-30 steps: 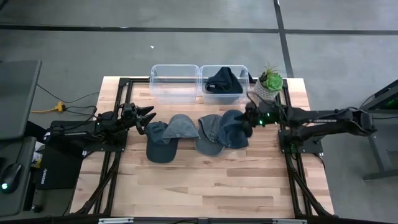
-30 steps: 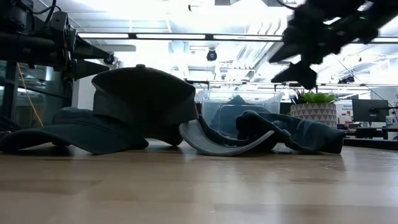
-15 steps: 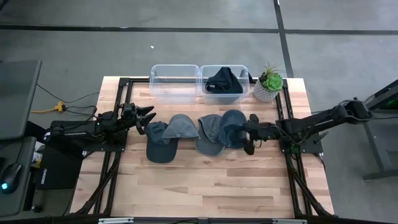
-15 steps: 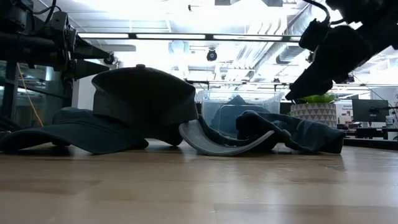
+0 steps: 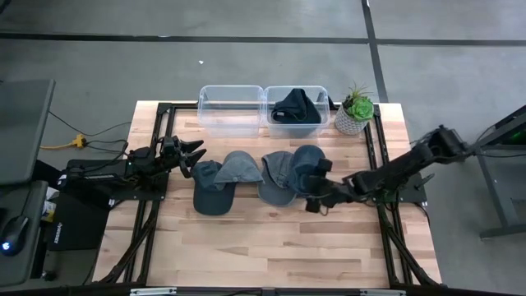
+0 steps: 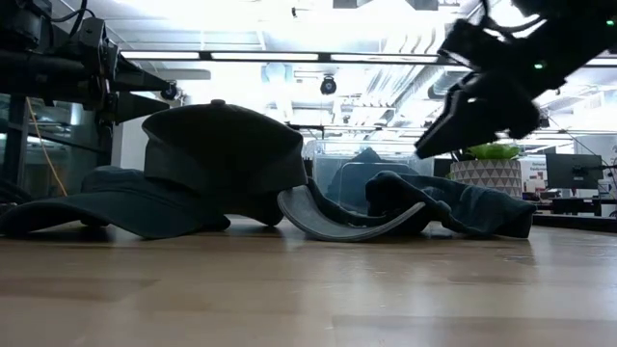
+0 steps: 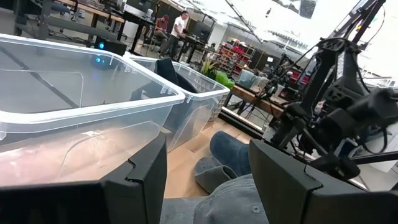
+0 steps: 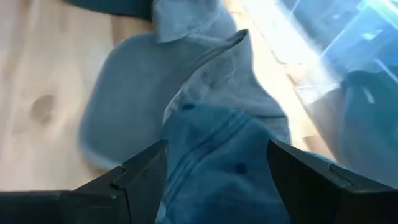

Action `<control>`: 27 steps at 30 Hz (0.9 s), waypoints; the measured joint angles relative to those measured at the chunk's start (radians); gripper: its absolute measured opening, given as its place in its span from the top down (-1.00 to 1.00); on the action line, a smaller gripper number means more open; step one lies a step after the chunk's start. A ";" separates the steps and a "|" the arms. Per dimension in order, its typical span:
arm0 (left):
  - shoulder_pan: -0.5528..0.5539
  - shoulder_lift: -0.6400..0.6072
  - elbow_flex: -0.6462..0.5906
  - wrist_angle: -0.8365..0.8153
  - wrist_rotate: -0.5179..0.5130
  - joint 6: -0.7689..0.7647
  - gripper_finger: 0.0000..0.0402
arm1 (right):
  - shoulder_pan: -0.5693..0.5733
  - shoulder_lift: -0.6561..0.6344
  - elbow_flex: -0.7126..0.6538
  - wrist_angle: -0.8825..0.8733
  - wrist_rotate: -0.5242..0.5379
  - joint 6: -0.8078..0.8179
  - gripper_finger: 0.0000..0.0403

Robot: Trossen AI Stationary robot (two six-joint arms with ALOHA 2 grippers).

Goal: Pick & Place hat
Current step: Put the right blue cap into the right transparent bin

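Note:
Several caps lie on their brims and crowns mid-table: a dark teal cap (image 5: 210,189), a grey-blue cap (image 5: 241,167) and two blue caps (image 5: 279,177) (image 5: 310,164), overlapping. My right gripper (image 5: 316,196) (image 6: 479,99) is open and hovers above the right-hand blue cap (image 8: 214,118), touching nothing; its fingers stand apart over the crown. My left gripper (image 5: 194,153) (image 7: 208,186) is open and empty at the table's left, beside the teal cap. A dark hat (image 5: 296,107) lies in the right clear bin (image 5: 323,123).
An empty clear bin (image 5: 230,111) stands at the far edge beside the bin with the dark hat. A potted plant (image 5: 355,107) stands at the far right. Black frame rails (image 5: 386,238) run along both table sides. Bare wood (image 5: 271,247) lies toward the near edge.
My right gripper has swung from beside the potted plant toward the table's near edge and left, and now sits over the near side of the right-hand blue caps, its fingers still apart. The caps have not moved.

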 joint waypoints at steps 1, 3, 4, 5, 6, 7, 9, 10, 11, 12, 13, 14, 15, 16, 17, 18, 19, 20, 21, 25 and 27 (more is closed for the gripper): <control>0.000 0.000 0.000 0.000 0.000 0.000 0.04 | 0.002 0.030 0.021 0.000 0.021 0.007 -0.32; 0.000 0.000 0.000 0.000 0.000 0.000 0.04 | 0.007 0.093 0.063 -0.001 0.061 0.015 -0.32; 0.000 0.000 0.000 0.000 0.000 0.000 0.04 | 0.009 0.122 0.083 -0.006 0.079 0.014 -0.32; 0.000 0.000 0.000 0.000 0.000 0.000 0.04 | 0.010 0.149 0.102 -0.009 0.093 0.009 -0.32; 0.000 0.000 0.000 0.000 0.000 0.000 0.04 | 0.010 0.175 0.121 -0.010 0.097 0.003 -0.32; 0.000 0.000 0.000 0.000 0.000 0.000 0.04 | 0.010 0.196 0.138 -0.012 0.100 -0.002 -0.32; 0.000 0.000 0.000 0.000 0.000 0.000 0.04 | 0.009 0.232 0.178 -0.033 0.106 -0.001 -0.32; 0.000 0.000 0.000 0.000 0.000 0.000 0.04 | 0.009 0.247 0.198 -0.053 0.114 0.004 -0.32; 0.000 0.000 0.000 0.000 0.000 0.000 0.04 | 0.011 0.262 0.216 -0.077 0.120 0.010 -0.32; 0.000 0.000 0.000 0.000 0.000 0.000 0.04 | 0.013 0.274 0.231 -0.105 0.122 0.016 -0.32; 0.000 0.000 0.000 0.000 0.000 0.000 0.04 | 0.015 0.283 0.246 -0.127 0.125 0.020 -0.32; 0.000 0.000 0.000 0.000 0.000 0.000 0.04 | 0.017 0.292 0.261 -0.144 0.127 0.028 -0.32; 0.000 0.000 0.000 0.000 0.000 0.000 0.04 | 0.019 0.300 0.277 -0.165 0.128 0.043 -0.32; 0.000 0.000 0.000 0.000 0.000 0.000 0.04 | 0.021 0.307 0.290 -0.194 0.130 0.062 -0.32; 0.000 0.000 0.000 0.000 0.000 0.000 0.04 | 0.022 0.317 0.301 -0.228 0.130 0.084 -0.32; 0.000 0.000 0.000 0.000 0.000 0.000 0.04 | 0.022 0.328 0.309 -0.260 0.134 0.106 -0.32; 0.000 0.000 0.000 0.000 0.000 0.000 0.04 | 0.022 0.337 0.315 -0.288 0.139 0.131 -0.32; 0.000 0.000 0.000 0.000 0.000 0.000 0.04 | 0.021 0.344 0.319 -0.306 0.141 0.153 -0.32; 0.000 0.000 0.000 0.000 0.000 0.000 0.04 | 0.017 0.349 0.324 -0.319 0.140 0.169 -0.32; 0.000 0.000 0.000 0.000 0.000 0.000 0.04 | 0.002 0.369 0.328 -0.364 0.132 0.220 -0.32; 0.000 0.000 0.000 0.000 0.000 0.000 0.04 | -0.010 0.374 0.326 -0.377 0.128 0.226 -0.32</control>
